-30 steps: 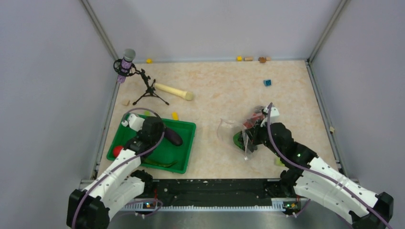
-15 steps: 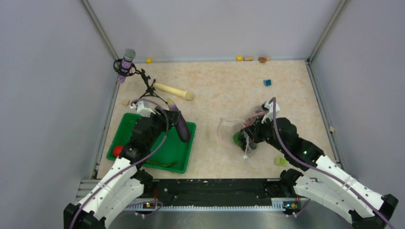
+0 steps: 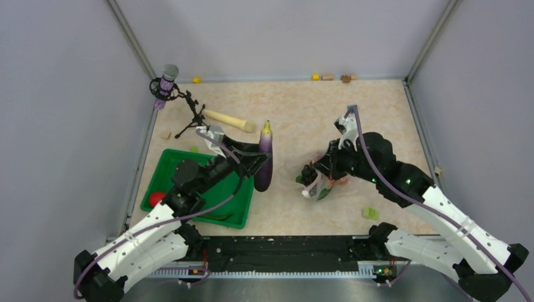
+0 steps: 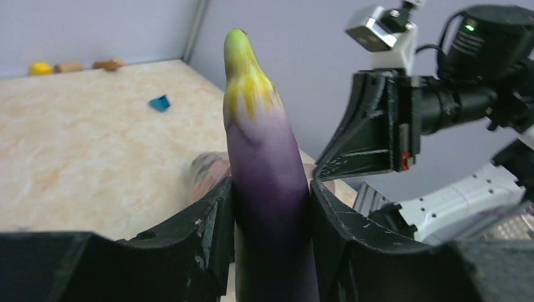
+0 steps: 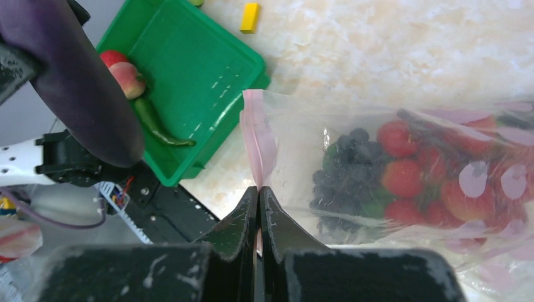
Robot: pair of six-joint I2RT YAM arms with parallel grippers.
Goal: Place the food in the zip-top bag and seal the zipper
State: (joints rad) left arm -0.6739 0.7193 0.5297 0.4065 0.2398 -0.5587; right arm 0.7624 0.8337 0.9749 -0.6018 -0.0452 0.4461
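While the right pincer (image 5: 259, 192) is pinched shut on the zipper (image 5: 257, 141), the zip-top bag (image 5: 415, 119) hangs from its tips. This probably lifts the mouth and turns it toward the other arm. Strawberries (image 5: 397, 176) and dark berries (image 5: 343, 170) lie bunched inside, just beyond the tips. The left pincer (image 4: 269, 189) is clamped around the middle of the eggplant (image 4: 267, 163), stem end pointing away from it, likely so the fruit can go in lengthwise. Fruit and mouth are near but apart, and only one lip looks held, so the slack film may block entry.

Below and behind the left pincer sits the green tray (image 5: 182, 69), holding a peach (image 5: 123, 72) and a slim green pepper (image 5: 154, 123). A rolling pin (image 3: 228, 120) lies beyond that pincer. A yellow block (image 5: 250, 17) rests ahead of the right pincer, clear of the path.
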